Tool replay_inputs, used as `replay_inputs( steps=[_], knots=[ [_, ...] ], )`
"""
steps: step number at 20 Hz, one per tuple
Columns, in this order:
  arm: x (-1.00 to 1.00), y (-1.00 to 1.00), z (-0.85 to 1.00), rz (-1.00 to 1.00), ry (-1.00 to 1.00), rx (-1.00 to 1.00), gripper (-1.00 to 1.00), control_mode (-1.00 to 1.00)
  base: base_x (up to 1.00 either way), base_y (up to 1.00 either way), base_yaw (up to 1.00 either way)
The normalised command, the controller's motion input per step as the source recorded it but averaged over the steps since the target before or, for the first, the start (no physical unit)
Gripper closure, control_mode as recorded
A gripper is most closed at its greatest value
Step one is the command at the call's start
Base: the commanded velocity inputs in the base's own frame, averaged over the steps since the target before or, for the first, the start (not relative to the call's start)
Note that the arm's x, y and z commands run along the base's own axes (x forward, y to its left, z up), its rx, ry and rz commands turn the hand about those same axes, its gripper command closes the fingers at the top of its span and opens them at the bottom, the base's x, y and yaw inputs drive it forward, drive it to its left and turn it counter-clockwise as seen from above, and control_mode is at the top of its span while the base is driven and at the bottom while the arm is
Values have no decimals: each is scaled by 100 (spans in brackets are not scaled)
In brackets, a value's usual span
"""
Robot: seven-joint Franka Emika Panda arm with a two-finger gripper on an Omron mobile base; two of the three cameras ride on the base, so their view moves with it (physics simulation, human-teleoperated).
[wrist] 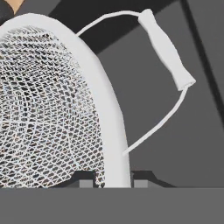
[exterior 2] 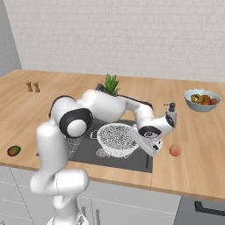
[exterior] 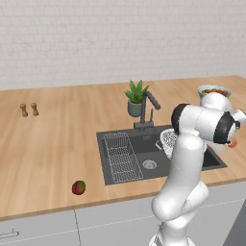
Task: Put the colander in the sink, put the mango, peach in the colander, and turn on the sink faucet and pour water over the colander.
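White mesh of the colander point(wrist: 48, 109) fills the left part of the hand view, its rim pinched between the 2 fingertips point(wrist: 85, 178) of the gripper point(wrist: 114, 180), with a looped side handle point(wrist: 166, 48) arching over the dark basin. From the right base view the colander point(exterior 2: 115, 139) sits in the sink point(exterior 2: 140, 161), held at its right rim by the gripper point(exterior 2: 147, 147). A dark faucet point(exterior: 149, 109) stands at the far edge of the sink point(exterior: 129, 144), beside a potted plant point(exterior: 136, 97). On the wooden counter point(exterior: 48, 144), a mango point(exterior: 79, 187) lies near the front edge, well left of the sink; a peach point(exterior 2: 175, 150) rests just right of the sink. A bowl of fruit point(exterior 2: 201, 99) sits far right, 2 small shakers point(exterior: 29, 109) far left. A pale brick wall point(exterior: 120, 38) backs the counter; grey cabinets point(exterior: 110, 221) run below.
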Motion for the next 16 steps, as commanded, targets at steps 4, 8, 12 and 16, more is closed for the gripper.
replay_inputs(
  steps=[4, 8, 12, 16],
  knots=[
    [42, 3, -53, 5, 3, 0, 100, -100, 0, 0, 0],
    [54, 0, -17, 4, 1, 0, 100, -100, 0, 0, 0],
    [57, 14, -16, 0, 3, 0, 100, -100, 0, 0, 0],
    [39, 68, -27, 0, 10, -10, 100, -100, 0, 0, 0]
  ],
)
